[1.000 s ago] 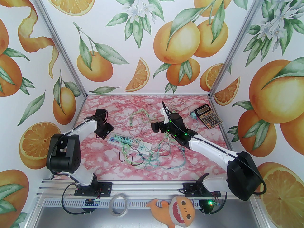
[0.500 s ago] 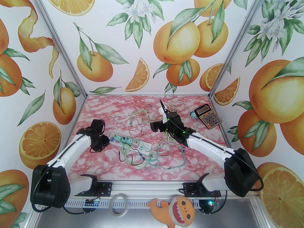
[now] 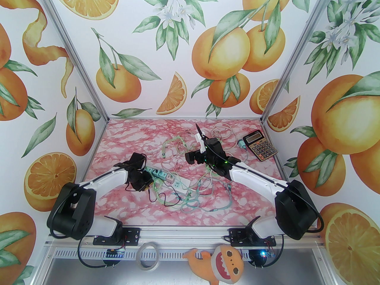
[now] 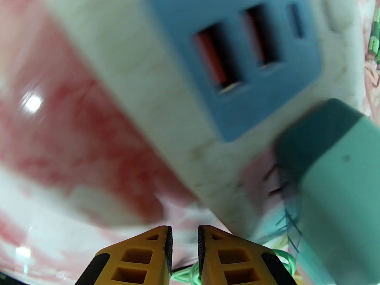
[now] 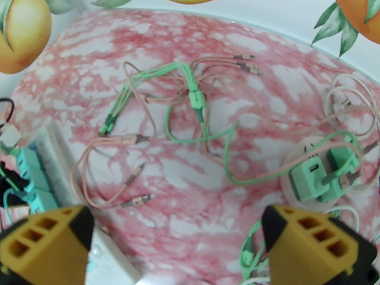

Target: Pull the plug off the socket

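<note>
- Worktop (image 3: 118,141): carries the socket strip (image 3: 181,183).
- Right end effector (image 5: 176,218): jaws wide, empty, poised above the worktop, probably to pull.
- Left end effector (image 4: 184,236): closed on nothing at the strip's end, probably to pin it.
- Plug (image 4: 332,165): teal, seated in the strip just beside the left end effector.

Pretty cramped mid-surface: a tangle of cables (image 3: 187,202) sprawls in front of and behind the power strip (image 3: 178,183), so anything reaching in from the right crosses wires. A calculator (image 3: 260,145) takes up the back-right corner. The back-left and the near-left of the surface (image 3: 124,206) are bare, so there's easy room there.
</note>
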